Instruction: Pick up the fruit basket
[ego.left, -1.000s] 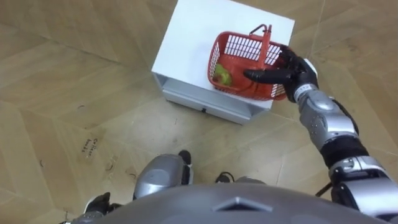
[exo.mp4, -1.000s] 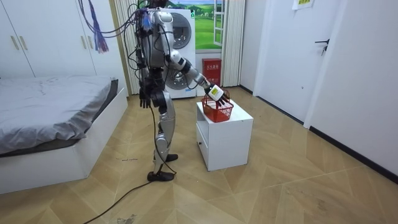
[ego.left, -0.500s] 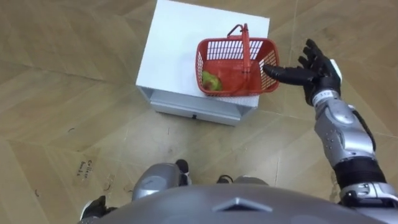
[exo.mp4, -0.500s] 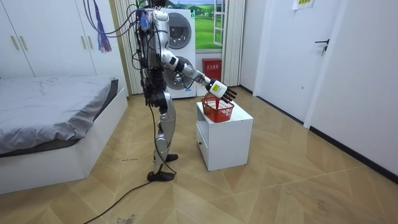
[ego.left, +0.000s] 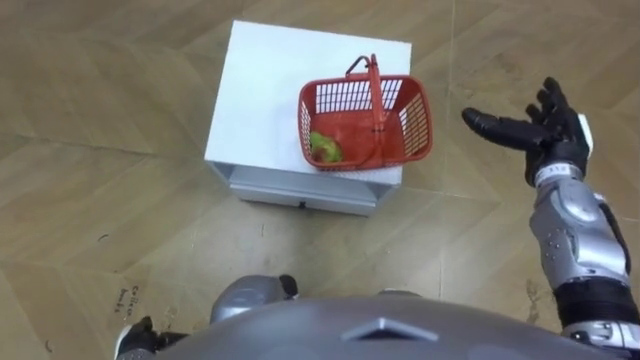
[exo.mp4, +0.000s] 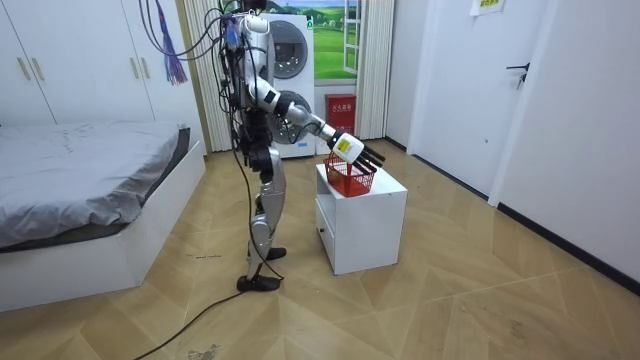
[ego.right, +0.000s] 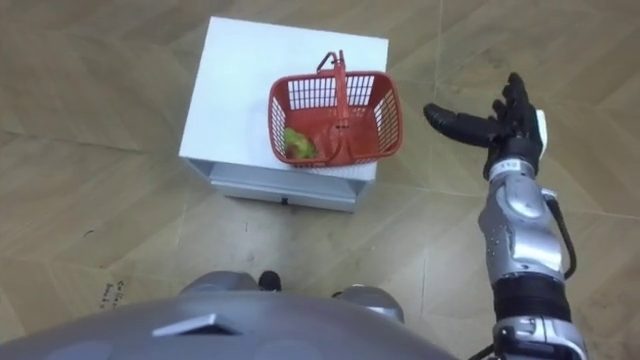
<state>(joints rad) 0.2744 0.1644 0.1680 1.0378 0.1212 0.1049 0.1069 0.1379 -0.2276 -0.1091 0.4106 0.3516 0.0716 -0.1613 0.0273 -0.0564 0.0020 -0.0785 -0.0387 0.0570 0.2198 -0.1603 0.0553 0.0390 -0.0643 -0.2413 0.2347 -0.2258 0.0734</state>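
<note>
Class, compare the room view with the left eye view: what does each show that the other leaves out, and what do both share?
Room view: the bed, the washing machine and the whole standing robot. Left eye view: a green fruit lying inside the red basket. Both: the basket on the white cabinet, with the open right robot hand held apart from it, touching nothing.

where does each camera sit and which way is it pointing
Left eye view: on the robot's head, looking down at the red basket on the white cabinet; its chest and open right hand show.
Right eye view: same head, slightly to the side, same downward look; chest and right arm show.
Room view: stands off in the room, sees the whole robot beside the cabinet and a bed.
Both eye views share basket, cabinet and right hand.
</note>
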